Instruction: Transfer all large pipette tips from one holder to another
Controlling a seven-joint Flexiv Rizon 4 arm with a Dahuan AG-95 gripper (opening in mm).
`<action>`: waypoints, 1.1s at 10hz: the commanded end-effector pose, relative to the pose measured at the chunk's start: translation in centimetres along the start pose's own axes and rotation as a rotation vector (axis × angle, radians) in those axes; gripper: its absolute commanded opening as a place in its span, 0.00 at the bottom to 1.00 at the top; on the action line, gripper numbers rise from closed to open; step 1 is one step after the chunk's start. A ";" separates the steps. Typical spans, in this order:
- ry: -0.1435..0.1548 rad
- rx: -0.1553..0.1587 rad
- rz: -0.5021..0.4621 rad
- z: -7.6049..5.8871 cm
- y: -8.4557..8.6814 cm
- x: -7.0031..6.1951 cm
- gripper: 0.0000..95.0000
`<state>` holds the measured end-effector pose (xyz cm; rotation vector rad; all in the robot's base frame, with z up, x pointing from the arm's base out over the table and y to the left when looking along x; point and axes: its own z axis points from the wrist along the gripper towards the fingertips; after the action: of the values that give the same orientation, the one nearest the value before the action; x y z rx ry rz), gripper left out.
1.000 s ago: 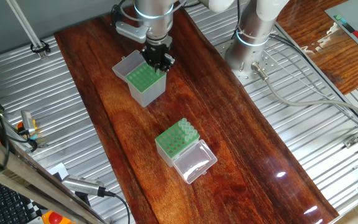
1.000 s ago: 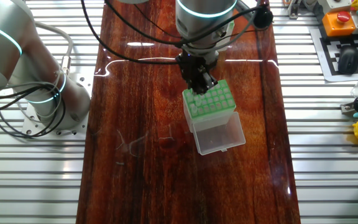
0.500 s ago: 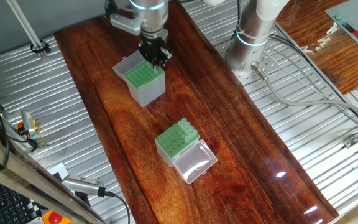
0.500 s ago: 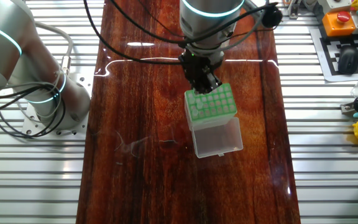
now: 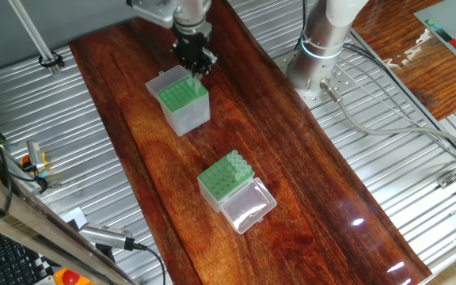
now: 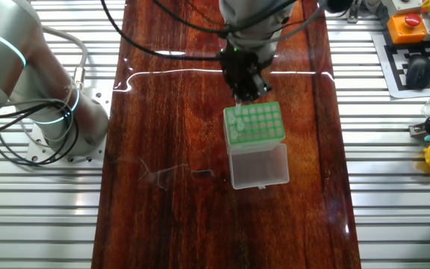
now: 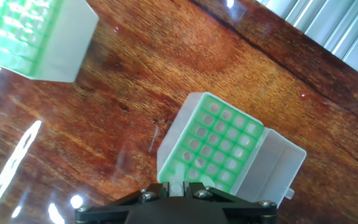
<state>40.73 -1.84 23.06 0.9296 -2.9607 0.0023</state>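
Apparently a pick is under way: a few large pipette tips stand along one edge of the taller holder, and the gripper hangs just above, jaws narrow, seemingly pinching one. Next it needs a carry across the counter to a free hole in the shorter lidded box. No writing is legible.

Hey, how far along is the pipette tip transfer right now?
Part done: the lidded shorter box holds some tips along one edge. The gripper hovers over the taller box; it holds a tip. Tips left in the taller box remain to move.
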 end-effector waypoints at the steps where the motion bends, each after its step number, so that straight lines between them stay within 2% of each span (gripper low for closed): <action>1: 0.001 0.002 0.006 -1.0 0.4 0.1 0.00; 11: -0.009 -0.020 0.021 -4.1 1.3 0.5 0.00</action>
<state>39.73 -0.95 27.50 0.8962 -2.9713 -0.0314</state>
